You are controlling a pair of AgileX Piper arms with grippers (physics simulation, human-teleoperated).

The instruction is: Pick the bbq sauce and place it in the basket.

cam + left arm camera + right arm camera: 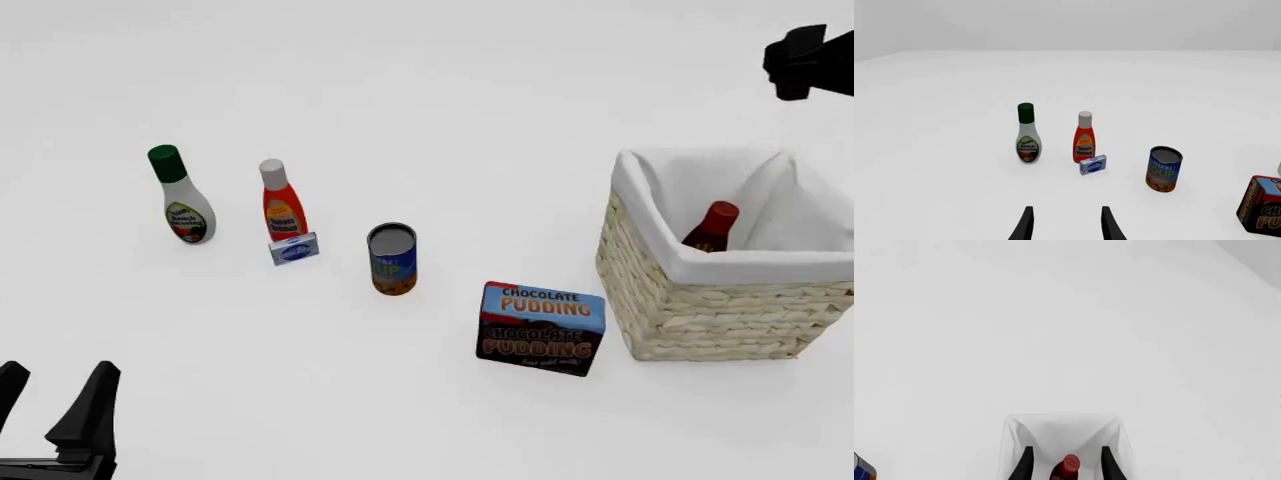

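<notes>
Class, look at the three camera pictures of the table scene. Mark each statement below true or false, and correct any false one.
1. The dark brown-red bbq sauce bottle with a red cap lies inside the square woven wicker basket. True.
2. The blue soup can lies on its side. False: it stands upright.
3. The left hand grips the white ranch bottle with a green cap. False: it is open and holds nothing.
4. The chocolate pudding box stands outside the basket. True.
</notes>
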